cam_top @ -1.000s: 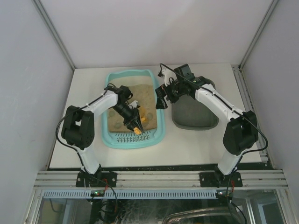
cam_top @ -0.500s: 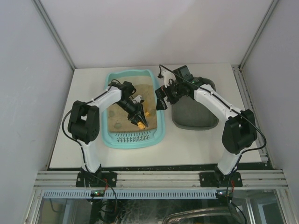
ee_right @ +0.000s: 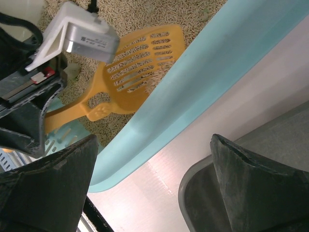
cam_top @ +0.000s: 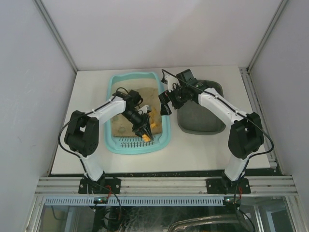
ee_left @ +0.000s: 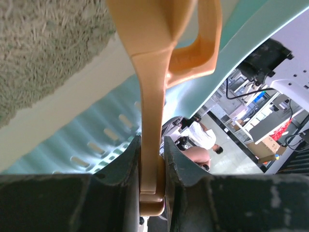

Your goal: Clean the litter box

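Note:
The light turquoise litter box [cam_top: 115, 80] lies left of centre, tan litter inside and a slotted grate [cam_top: 136, 142] at its near end. My left gripper [cam_top: 144, 129] is inside it over the near right part, shut on the handle of an orange slotted scoop [cam_top: 152, 123]. In the left wrist view the handle [ee_left: 153, 96] runs up from between my closed fingers [ee_left: 126, 164], above the grate [ee_left: 104, 137]. My right gripper [cam_top: 166, 103] is open and empty over the gap between the box's right rim [ee_right: 203, 82] and the dark grey tray [ee_right: 212, 193]. Its view shows the scoop head [ee_right: 142, 67] on the litter.
The dark grey tray [cam_top: 200, 121] lies right of the litter box, under my right forearm. White walls close the table at the back and sides. Bare table [cam_top: 193, 147] shows in front of both trays.
My left gripper has shifted the scoop slightly toward the right rim and the near end. My right gripper has hardly moved.

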Robot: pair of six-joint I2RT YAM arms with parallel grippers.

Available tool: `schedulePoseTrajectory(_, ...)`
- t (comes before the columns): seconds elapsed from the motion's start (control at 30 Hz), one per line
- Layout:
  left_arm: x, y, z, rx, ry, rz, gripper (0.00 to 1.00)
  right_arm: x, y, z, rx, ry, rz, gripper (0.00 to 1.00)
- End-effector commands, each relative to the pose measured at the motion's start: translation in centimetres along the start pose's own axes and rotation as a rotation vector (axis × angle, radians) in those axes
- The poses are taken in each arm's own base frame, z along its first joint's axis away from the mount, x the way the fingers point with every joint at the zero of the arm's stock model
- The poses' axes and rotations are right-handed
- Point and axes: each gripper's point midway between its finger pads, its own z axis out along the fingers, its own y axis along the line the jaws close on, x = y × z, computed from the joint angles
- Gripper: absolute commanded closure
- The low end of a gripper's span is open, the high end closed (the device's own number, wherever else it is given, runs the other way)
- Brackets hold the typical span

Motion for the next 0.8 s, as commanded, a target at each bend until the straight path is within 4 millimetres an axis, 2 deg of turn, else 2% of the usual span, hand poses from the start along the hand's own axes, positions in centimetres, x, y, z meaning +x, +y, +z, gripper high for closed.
schedulePoseTrajectory(0.0,2.3,2.2,0.1,-0.088,0.018,0.004,1.0,-1.5,0.7,-1.0,0.022,-0.059,-0.051,0.0)
schedulePoseTrajectory(0.17,2.2,1.7,0.1,-0.07,0.023,0.005,1.0,-1.6,1.0,-1.0,0.023,-0.059,-0.064,0.0)
schedulePoseTrajectory(0.37,0.9,1.2,0.6,-0.04,0.031,0.018,1.0,-1.6,1.4,-1.0,0.02,-0.056,-0.077,0.0)
schedulePoseTrajectory(0.53,-0.8,-0.5,1.1,0.054,0.004,0.078,1.0,-1.3,1.7,-0.3,-0.007,-0.043,-0.057,0.0)
schedulePoseTrajectory(0.63,-0.5,-1.9,2.1,0.107,0.025,0.138,1.0,-1.0,2.0,0.2,-0.04,-0.033,-0.039,0.0)
schedulePoseTrajectory(0.77,-0.8,-2.6,2.6,0.128,0.01,0.192,1.0,-0.4,2.2,1.0,-0.069,-0.016,-0.009,0.0)
